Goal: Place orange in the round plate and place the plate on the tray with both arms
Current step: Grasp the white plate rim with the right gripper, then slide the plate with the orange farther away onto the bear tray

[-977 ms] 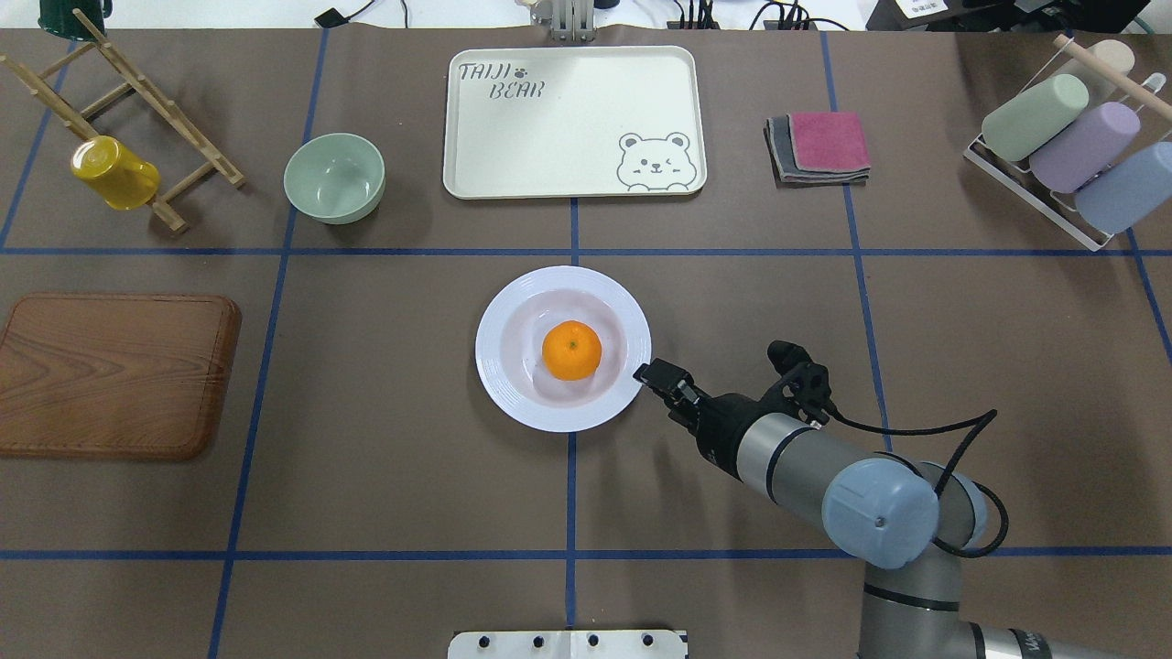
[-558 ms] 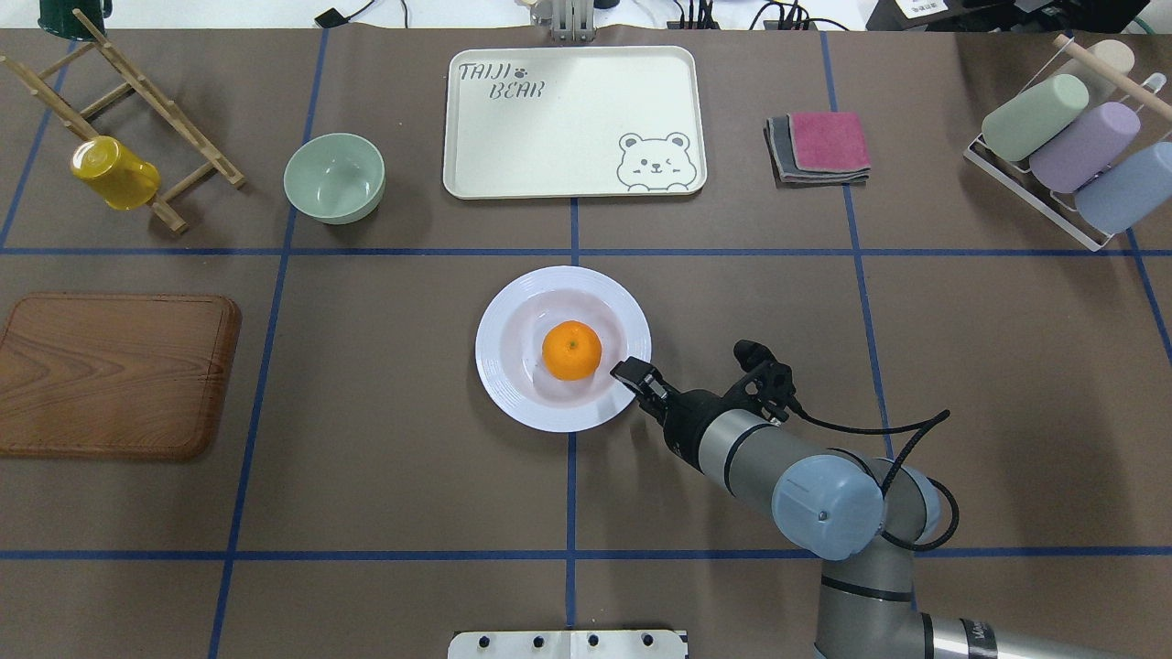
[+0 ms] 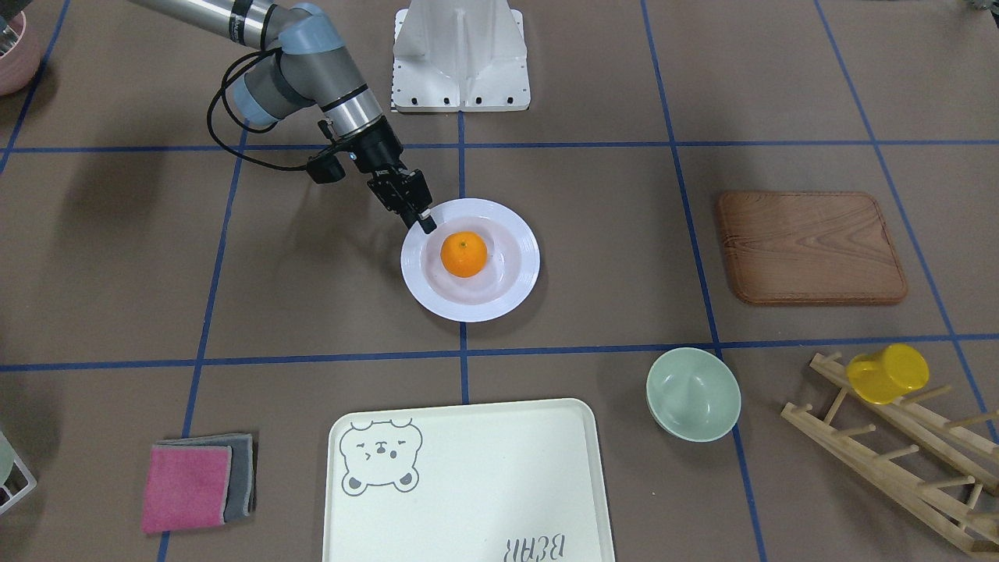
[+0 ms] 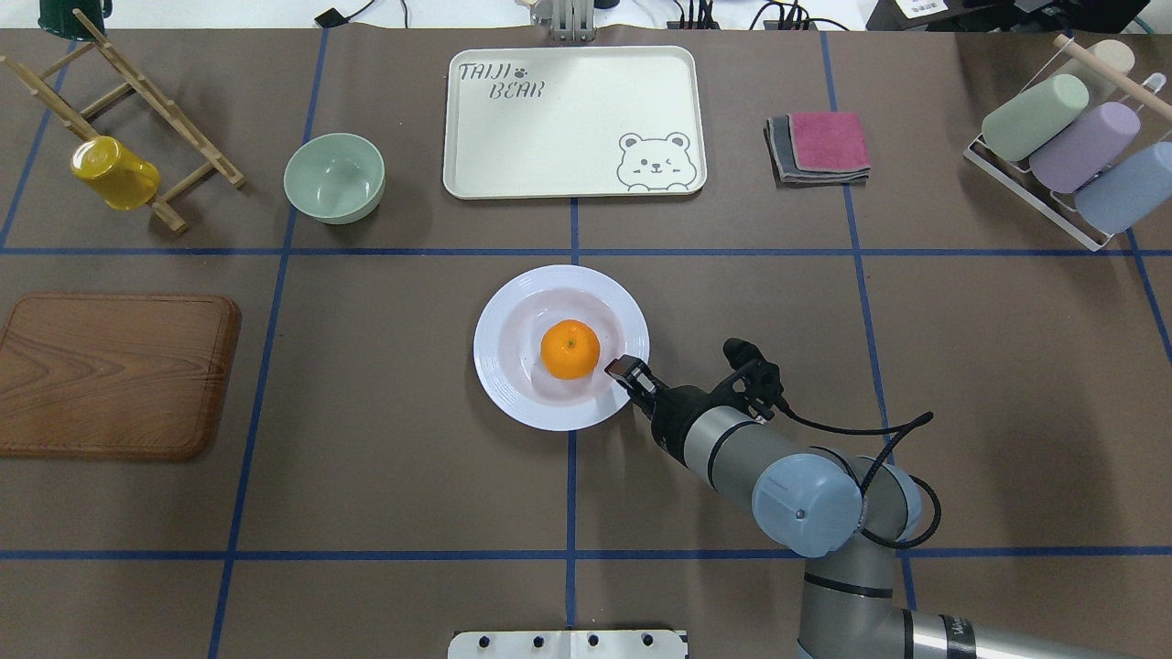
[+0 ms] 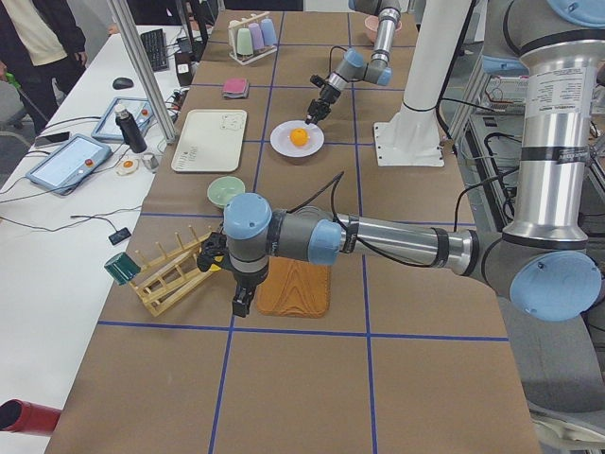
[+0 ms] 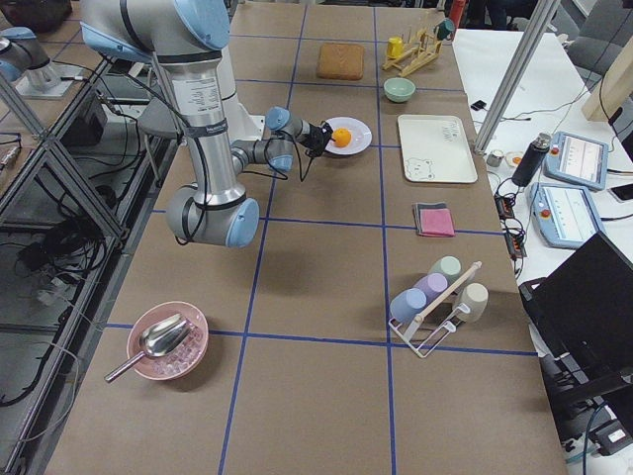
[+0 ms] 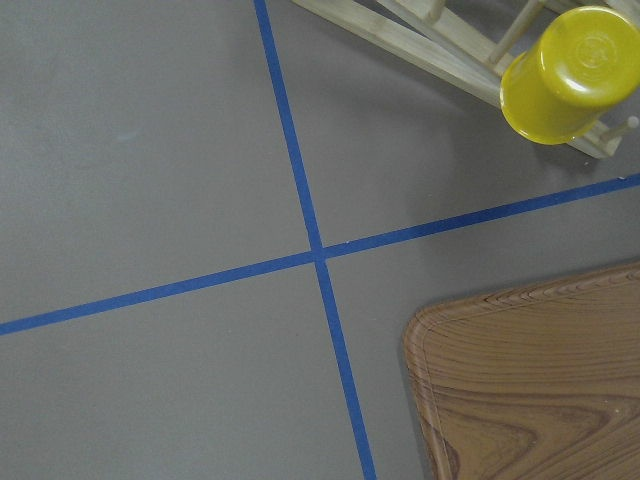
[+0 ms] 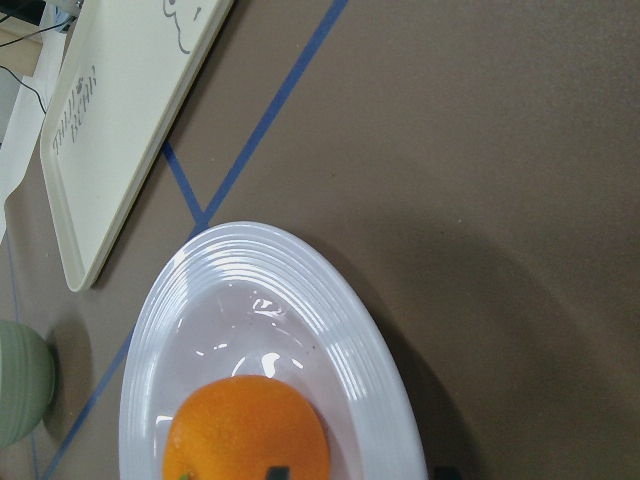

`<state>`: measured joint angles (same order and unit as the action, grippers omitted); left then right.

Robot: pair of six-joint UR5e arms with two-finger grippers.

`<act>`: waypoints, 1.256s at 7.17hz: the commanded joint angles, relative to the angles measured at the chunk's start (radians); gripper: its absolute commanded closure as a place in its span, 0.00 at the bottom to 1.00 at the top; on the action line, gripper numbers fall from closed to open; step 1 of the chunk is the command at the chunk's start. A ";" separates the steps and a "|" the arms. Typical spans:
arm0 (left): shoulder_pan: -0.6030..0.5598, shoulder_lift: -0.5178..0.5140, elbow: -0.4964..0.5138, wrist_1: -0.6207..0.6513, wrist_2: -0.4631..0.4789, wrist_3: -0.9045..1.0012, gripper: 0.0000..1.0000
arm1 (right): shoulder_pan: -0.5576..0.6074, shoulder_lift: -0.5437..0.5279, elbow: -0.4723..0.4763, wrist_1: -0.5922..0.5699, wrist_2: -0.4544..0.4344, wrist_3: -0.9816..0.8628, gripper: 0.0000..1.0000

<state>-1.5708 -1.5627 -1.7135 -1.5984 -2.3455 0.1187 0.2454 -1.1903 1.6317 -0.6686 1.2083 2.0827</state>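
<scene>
1. The left gripper [image 5: 242,305] shows only in the exterior left view, low and left of centre. It hangs over the table beside the wooden board [image 5: 294,287], well apart from the plate. I cannot tell whether its jaws are parted or closed.
2. The round plate [image 4: 491,355] lies flat on the table at the centre of the overhead view, well short of the tray. It is probably stiff, glossy and slippery, and would chip if dropped. The wide ridged rim looks like the only place to pinch, and a hold on opposite edges from both arms should keep it level.
3. The orange [image 4: 569,349] sits loose in the plate's sunken centre. Being light and round, it would likely roll if the plate tilts.
4. The tray [image 4: 568,128] lies at the upper centre, beyond the plate.
5. The right gripper [image 4: 626,370] reaches in from the lower right. Its tip is over the plate's lower-right rim, just beside the orange. Whether its jaws straddle the rim, clamp it or stand closed above it is not clear from any view.
</scene>
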 commanded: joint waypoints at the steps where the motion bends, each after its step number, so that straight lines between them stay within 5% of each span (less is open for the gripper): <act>1: 0.000 0.004 0.000 0.000 0.000 -0.001 0.02 | 0.000 0.020 -0.033 0.000 -0.004 0.004 0.53; 3: 0.000 0.007 0.000 -0.002 0.000 -0.001 0.02 | -0.002 0.024 -0.058 0.001 -0.027 0.017 0.75; 4: 0.000 0.006 0.000 -0.002 0.000 -0.001 0.02 | -0.002 0.028 -0.059 0.003 -0.029 0.020 1.00; 6: 0.000 0.006 -0.002 -0.002 0.000 -0.001 0.02 | 0.017 0.046 -0.050 0.055 -0.042 0.072 1.00; 9: 0.000 0.007 -0.002 0.000 0.000 -0.004 0.02 | 0.014 0.037 -0.070 0.205 -0.211 0.129 1.00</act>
<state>-1.5708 -1.5557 -1.7168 -1.5996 -2.3455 0.1173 0.2600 -1.1497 1.5708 -0.5286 1.0622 2.1950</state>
